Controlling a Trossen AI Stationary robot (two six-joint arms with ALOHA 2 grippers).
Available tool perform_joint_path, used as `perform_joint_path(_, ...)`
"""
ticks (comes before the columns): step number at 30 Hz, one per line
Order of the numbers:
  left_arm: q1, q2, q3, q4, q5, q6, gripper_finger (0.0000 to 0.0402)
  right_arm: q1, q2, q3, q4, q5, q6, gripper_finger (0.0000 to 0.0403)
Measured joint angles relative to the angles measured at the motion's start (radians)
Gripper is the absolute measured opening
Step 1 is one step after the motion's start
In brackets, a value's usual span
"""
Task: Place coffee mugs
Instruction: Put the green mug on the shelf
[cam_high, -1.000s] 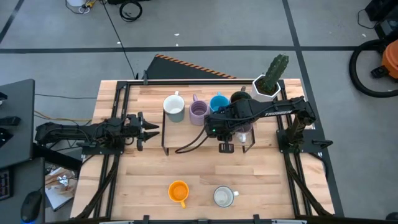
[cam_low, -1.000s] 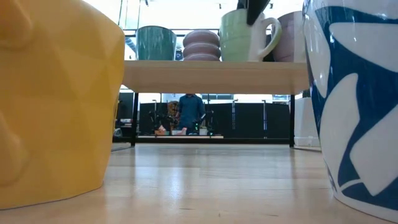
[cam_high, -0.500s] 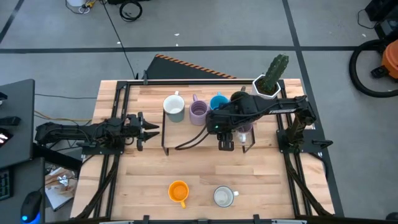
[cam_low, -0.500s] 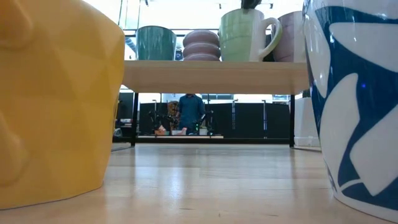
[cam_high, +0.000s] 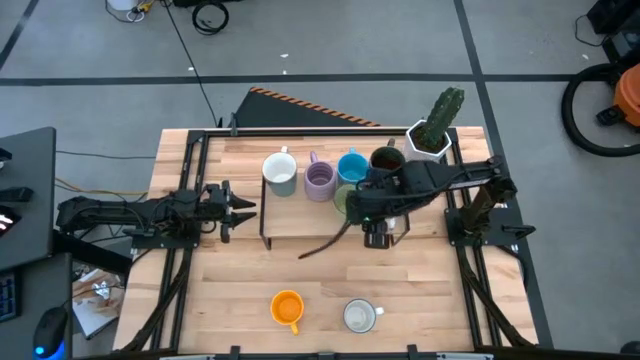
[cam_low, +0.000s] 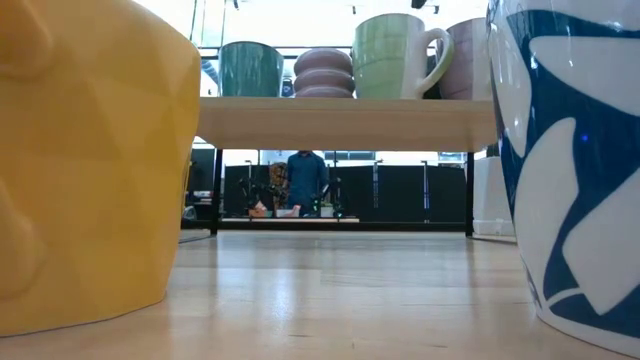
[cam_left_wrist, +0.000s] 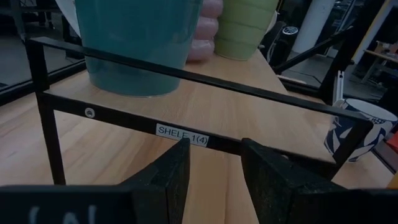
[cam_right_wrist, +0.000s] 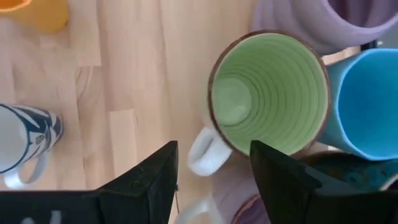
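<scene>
On the shelf (cam_left_wrist: 205, 142), green mug (cam_right_wrist: 268, 93) upright and empty, right hand (cam_right_wrist: 214, 177) above it, fingers apart, holding nothing.

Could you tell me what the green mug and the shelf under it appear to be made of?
Green mug: likely glazed ceramic, given its glossy ridged inside and brown rim. Shelf: pale wood board with visible grain, in a matte black frame, probably metal.

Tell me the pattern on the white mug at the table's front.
Dark blue leaf-like shapes on the white mug, clearest in the low view.

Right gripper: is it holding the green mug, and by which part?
Nothing is held. The right gripper hangs open above the green mug, which stands free on the shelf.
</scene>
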Motion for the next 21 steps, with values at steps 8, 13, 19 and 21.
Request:
perform_joint_path(8,0.000,0.000,0.000,0.001,0.000,0.000,0.0149,0.089,-0.007,-0.087,0.000,0.055,0.108,0.0204)
perform_joint_path(13,0.000,0.000,0.000,0.001,0.000,0.000,0.0149,0.100,-0.007,-0.129,0.000,0.100,0.142,0.0202)
perform_joint_path(19,0.000,0.000,0.000,0.001,0.000,0.000,0.0149,0.097,-0.007,-0.144,0.000,0.083,0.171,0.0201)
perform_joint_path(21,0.000,0.000,0.000,0.001,0.000,0.001,0.0149,0.094,-0.007,-0.153,0.001,0.080,0.179,0.0201)
